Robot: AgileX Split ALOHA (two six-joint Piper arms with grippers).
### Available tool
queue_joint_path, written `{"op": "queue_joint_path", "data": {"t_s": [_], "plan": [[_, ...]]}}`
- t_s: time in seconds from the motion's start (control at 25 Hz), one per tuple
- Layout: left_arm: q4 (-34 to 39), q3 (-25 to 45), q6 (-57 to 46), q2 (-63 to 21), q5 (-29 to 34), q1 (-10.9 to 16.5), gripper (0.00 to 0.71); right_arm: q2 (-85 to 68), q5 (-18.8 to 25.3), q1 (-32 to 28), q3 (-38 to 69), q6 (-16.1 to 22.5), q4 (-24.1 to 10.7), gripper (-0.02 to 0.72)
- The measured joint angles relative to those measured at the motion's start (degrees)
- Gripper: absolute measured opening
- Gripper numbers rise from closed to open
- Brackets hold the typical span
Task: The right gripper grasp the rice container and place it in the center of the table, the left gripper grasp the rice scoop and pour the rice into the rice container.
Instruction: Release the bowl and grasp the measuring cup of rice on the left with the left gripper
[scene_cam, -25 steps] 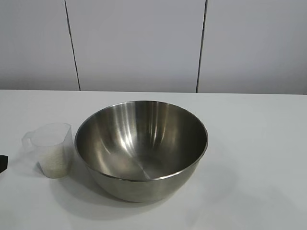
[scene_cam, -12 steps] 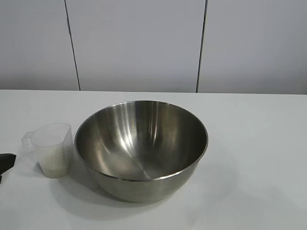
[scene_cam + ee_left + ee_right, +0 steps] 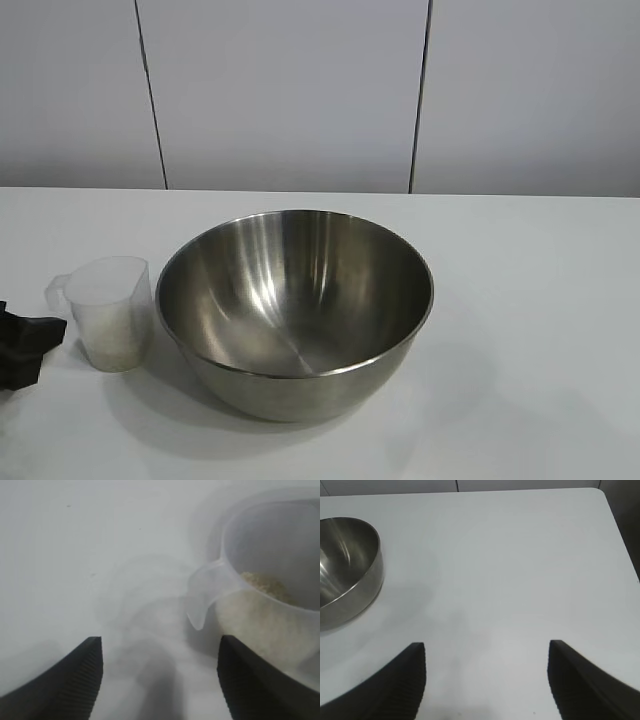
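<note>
The steel rice container stands in the middle of the white table and looks empty. The clear plastic rice scoop stands upright just left of it, partly filled with white rice. My left gripper is at the exterior view's left edge, close to the scoop's handle, open and empty; the handle lies just ahead of the fingertips. My right gripper is open and empty above bare table, away from the container; it is out of the exterior view.
The table's far edge meets a grey panelled wall. In the right wrist view the table's corner and edge show beyond the gripper.
My left gripper has come in from the left edge toward the scoop, showing more of itself. The container and scoop have not moved.
</note>
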Motion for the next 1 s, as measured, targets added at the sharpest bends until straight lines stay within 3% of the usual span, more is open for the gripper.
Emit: {"op": "queue_joint_path", "data": {"t_s": [0.32,0.44,0.52,0.64,1.0], "plan": [[0.0,-2.01,-0.68,0.22,-0.06,0.0,0.453,0.0,0.0,0.0,0.0,0.0,0.0,0.473],[0.02,-2.07,-0.73,0.22,-0.06,0.0,0.321,0.0,0.0,0.0,0.0,0.0,0.0,0.473],[0.02,-2.07,-0.73,0.22,-0.06,0.0,0.157,0.0,0.0,0.0,0.0,0.0,0.0,0.473],[0.06,-2.07,-0.73,0.22,-0.06,0.0,0.041,0.0,0.0,0.0,0.0,0.0,0.05,0.473],[0.18,-2.07,0.24,-1.73,0.38,0.0,0.006,0.0,0.0,0.0,0.0,0.0,0.05,0.473]]}}
